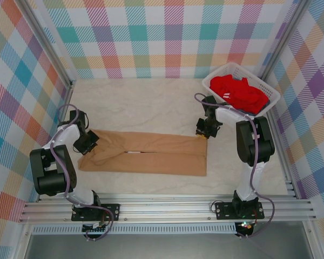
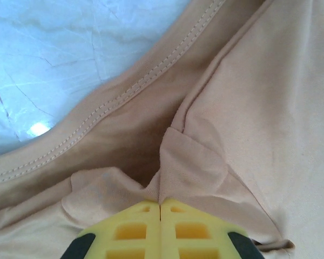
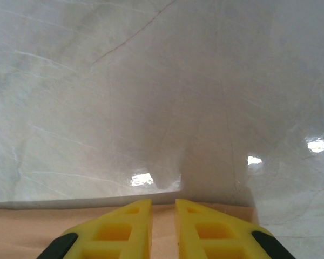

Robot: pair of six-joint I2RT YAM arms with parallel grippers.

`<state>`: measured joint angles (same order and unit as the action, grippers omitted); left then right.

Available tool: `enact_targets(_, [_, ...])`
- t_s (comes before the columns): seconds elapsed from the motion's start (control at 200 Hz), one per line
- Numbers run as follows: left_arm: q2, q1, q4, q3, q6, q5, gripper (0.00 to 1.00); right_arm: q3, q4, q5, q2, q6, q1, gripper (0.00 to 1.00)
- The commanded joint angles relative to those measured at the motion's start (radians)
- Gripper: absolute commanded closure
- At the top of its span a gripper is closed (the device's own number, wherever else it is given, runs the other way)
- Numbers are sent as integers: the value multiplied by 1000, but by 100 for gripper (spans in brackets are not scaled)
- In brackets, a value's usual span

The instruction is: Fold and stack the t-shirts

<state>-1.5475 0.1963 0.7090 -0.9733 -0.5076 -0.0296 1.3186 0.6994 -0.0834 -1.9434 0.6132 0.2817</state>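
The tan-orange t-shirt lies folded into a long strip across the near middle of the table. My left gripper sits at its left end. In the left wrist view that gripper is shut on a pinched-up fold of the tan cloth, beside a stitched hem. My right gripper is at the strip's far right corner. In the right wrist view its jaws stand almost together over the shirt's edge, with tan cloth in the narrow gap. The red t-shirt lies bunched in the basket.
The white lattice basket stands at the back right, against the checked wall. Pale marbled tabletop stretches behind the tan shirt. Checked walls close in the left, back and right sides. A metal rail runs along the near edge.
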Motion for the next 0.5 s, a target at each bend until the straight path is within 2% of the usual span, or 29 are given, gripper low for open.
enact_targets(0.0, [15, -9, 55, -45, 3, 34, 96, 25, 25, -6, -15, 1, -4, 82])
enact_targets(0.27, [-12, -16, 112, -119, 13, 45, 96, 31, 32, -5, -29, 0, -4, 82])
enact_targets(0.495, [-84, -21, 129, -112, 38, 33, 91, 37, 31, -9, -34, 0, -4, 82])
